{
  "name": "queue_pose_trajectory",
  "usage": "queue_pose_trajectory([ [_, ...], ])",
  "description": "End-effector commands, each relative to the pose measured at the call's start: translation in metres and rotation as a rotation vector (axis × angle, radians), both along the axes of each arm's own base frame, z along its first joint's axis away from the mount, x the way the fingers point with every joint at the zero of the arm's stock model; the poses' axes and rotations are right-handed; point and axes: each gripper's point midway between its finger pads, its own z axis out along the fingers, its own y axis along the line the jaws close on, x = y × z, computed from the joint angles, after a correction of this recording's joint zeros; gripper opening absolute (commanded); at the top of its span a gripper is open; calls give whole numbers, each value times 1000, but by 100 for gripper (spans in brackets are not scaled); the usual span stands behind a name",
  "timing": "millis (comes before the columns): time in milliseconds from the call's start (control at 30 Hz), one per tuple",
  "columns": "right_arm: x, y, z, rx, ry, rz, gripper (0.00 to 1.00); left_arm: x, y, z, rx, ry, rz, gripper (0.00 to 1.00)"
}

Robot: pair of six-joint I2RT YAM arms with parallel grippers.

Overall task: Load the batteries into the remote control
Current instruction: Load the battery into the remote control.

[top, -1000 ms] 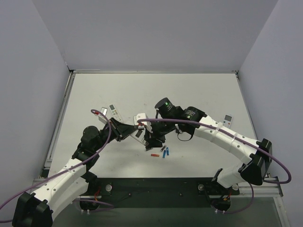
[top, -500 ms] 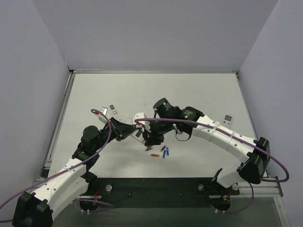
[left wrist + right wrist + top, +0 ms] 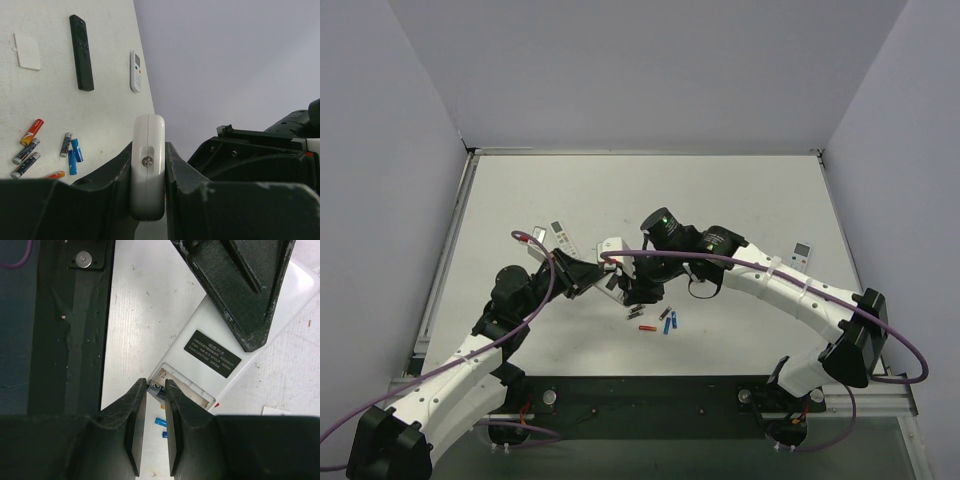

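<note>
The remote control [image 3: 182, 365] is showing smooth, faintly glossy white plastic, with a matt dark label [image 3: 212, 352] and a shiny metal screw [image 3: 146, 161]. The fingers [image 3: 135, 430] of the right gripper [image 3: 155, 386] are looking matt black and scuffed. The batteries [image 3: 31, 132] are gleaming in glossy wrap on the matt, speckled surface [image 3: 105, 110].

Eight batteries [image 3: 66, 144] (seven loose), one black remote [image 3: 81, 52]

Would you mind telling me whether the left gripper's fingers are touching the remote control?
Touching. The left wrist view shows the remote control edge-on, clamped between both fingers of the left gripper with no gap.
</note>
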Motion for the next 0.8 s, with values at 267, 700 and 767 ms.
queue_pose_trajectory([
  [267, 5, -16, -37, -120, -28, 0, 4, -3, 1, 65, -102, -141, -15, 0],
  [700, 13, -31, -69, -242, -53, -18, 0, -6, 3, 86, -147, -159, -34, 0],
  [767, 18, -33, -75, -268, -72, -37, 0, -7, 3, 87, -159, -152, -38, 0],
])
